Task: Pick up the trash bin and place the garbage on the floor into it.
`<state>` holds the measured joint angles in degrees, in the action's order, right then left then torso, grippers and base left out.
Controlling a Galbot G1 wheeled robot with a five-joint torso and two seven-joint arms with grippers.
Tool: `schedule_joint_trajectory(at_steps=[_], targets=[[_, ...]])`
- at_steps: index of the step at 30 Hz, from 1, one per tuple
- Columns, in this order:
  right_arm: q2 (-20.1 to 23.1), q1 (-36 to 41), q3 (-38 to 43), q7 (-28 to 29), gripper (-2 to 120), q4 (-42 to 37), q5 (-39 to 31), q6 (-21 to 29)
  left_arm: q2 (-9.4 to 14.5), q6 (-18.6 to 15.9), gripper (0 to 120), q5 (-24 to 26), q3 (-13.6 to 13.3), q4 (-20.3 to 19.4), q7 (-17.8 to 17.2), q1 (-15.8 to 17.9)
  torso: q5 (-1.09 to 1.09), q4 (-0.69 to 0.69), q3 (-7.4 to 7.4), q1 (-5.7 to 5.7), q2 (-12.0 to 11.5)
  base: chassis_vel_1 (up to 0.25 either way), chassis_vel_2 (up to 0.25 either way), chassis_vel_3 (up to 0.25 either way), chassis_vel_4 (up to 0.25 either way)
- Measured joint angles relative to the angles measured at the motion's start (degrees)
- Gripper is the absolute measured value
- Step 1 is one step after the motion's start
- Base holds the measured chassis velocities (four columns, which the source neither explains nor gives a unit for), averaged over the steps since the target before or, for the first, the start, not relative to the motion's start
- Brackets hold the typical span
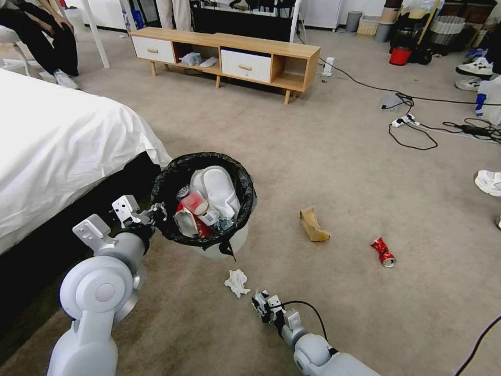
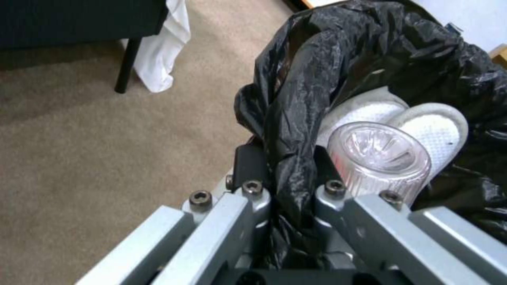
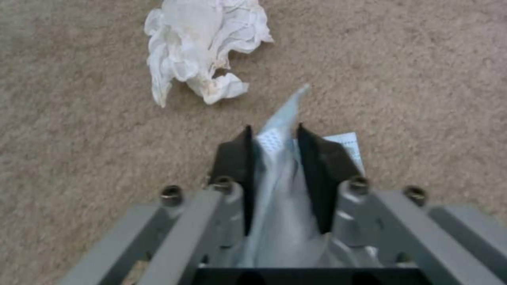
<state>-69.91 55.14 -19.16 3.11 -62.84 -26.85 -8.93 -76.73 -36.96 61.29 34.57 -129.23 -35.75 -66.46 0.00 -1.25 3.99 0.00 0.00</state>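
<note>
Though pinched: face mask (image 3: pixel 280 158); gripper (image 3: pixel 275 136)

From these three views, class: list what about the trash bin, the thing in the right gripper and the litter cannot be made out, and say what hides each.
- Trash bin: in the head view, its base hides behind its own wall and the black liner.
- Pale blue face mask: right gripper fingers cover most of it.
- Lower litter in the bin: buried under the bottle.
- Red can: label too small, head view.
</note>
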Motion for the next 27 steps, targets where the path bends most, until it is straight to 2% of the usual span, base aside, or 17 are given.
schedule_joint_trajectory(at_steps=[1,2,4,6,20,25,27], targets=[[-0.10,-0.16,-0.01,-0.11,15,0.22,0.03,-0.13,-0.02,0.00,4,-0.06,-0.01,0.07,0.04,0.03,0.00,0.00,0.00,0.00,0.00,0.000,0.000,0.000,0.000],[-0.10,-0.16,-0.01,-0.11,15,0.22,0.03,-0.13,-0.02,0.00,4,-0.06,-0.01,0.07,0.04,0.03,0.00,0.00,0.00,0.00,0.00,0.000,0.000,0.000,0.000],[-0.21,-0.41,-0.02,-0.21,5,0.35,0.01,-0.20,-0.07,0.01,4,-0.12,-0.03,0.24,0.09,0.14,0.00,0.00,0.00,0.00,0.00,0.000,0.000,0.000,0.000],[-0.30,-0.48,-0.02,-0.25,0,0.44,0.00,-0.21,-0.08,0.03,4,-0.17,-0.06,0.32,0.15,0.17,0.00,0.00,0.00,0.00,0.00,0.000,0.000,0.000,0.000],[-0.92,-1.37,0.37,-0.77,0,1.16,0.00,-0.76,-0.21,0.18,4,-0.50,-0.05,0.75,0.60,0.27,0.00,0.00,0.00,0.00,0.00,0.000,0.000,0.000,0.000],[-0.62,-1.92,2.02,-0.67,0,-1.18,-0.29,-0.71,-0.17,0.18,4,-0.41,-0.12,0.75,0.57,0.36,0.00,0.00,0.00,0.00,0.00,0.000,0.000,0.000,0.000],[0.83,-2.41,3.92,-0.27,0,-4.58,-0.55,-0.32,-0.03,0.17,4,-0.07,-0.12,0.78,0.04,0.45,0.01,0.01,0.00,0.00,0.00,0.000,0.000,0.000,0.000]])
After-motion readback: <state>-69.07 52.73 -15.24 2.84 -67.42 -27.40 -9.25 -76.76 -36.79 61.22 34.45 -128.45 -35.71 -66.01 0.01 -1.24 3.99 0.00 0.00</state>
